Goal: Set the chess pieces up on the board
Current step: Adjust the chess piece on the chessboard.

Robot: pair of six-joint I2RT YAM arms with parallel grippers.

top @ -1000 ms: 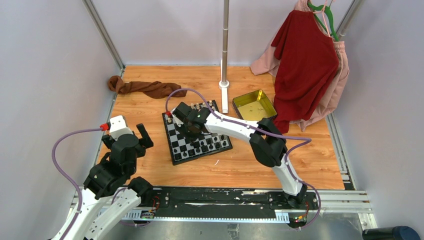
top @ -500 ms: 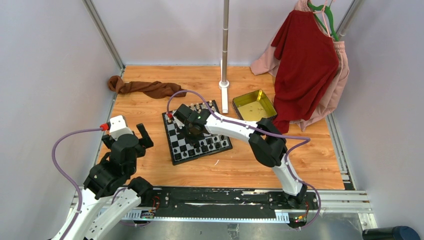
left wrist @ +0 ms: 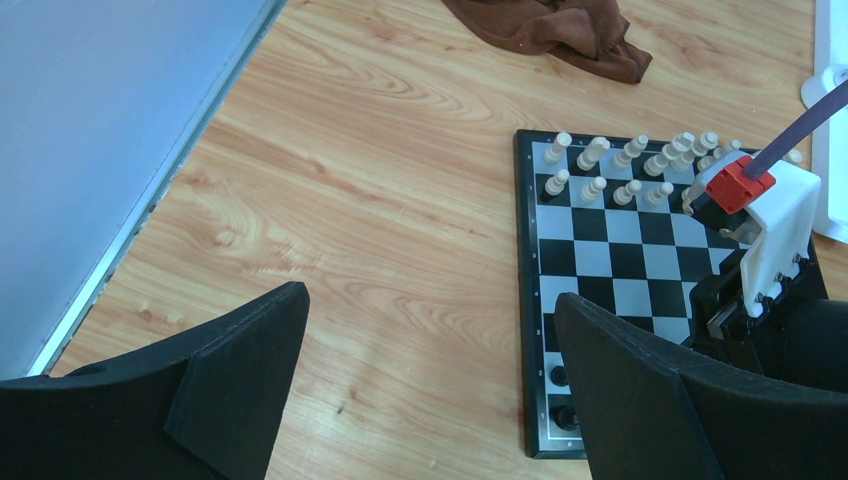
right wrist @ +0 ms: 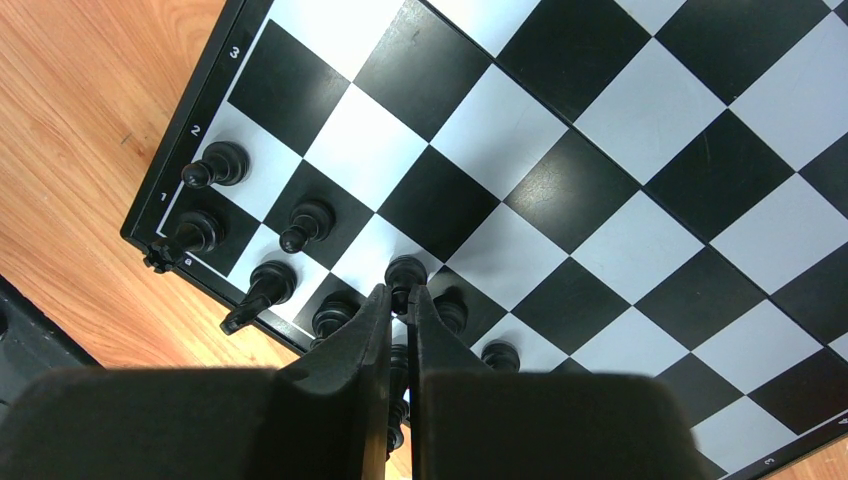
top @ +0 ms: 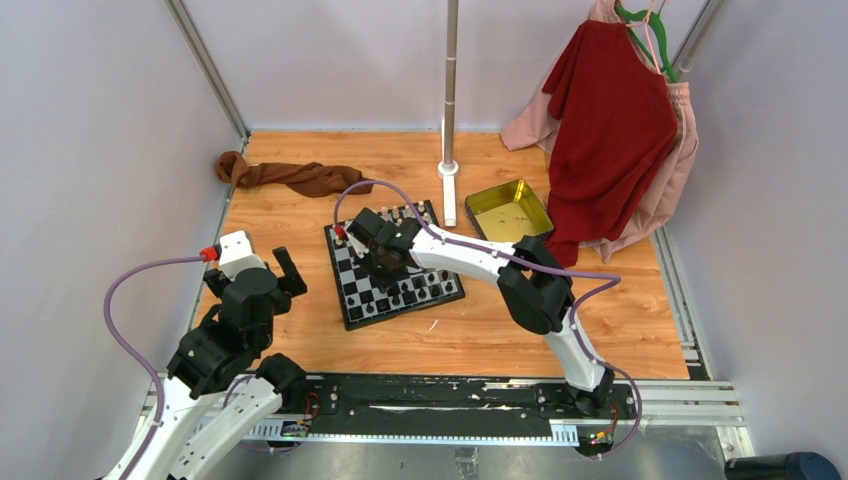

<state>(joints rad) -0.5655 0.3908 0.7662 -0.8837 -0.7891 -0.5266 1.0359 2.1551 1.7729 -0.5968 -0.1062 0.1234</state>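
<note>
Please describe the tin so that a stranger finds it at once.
Look at the far right part of the wooden table, beside the hanging red shirt. The tin lies there, right of the white pole base. It alone is shiny yellow-gold and open; the board to its left is checkered black and white.

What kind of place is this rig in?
Probably a lab data-collection cell, not a home: plain grey panels enclose a wooden table, left arm and right arm are bolted to its near edge, and props are staged: chessboard, yellow tin, red shirt.
</note>
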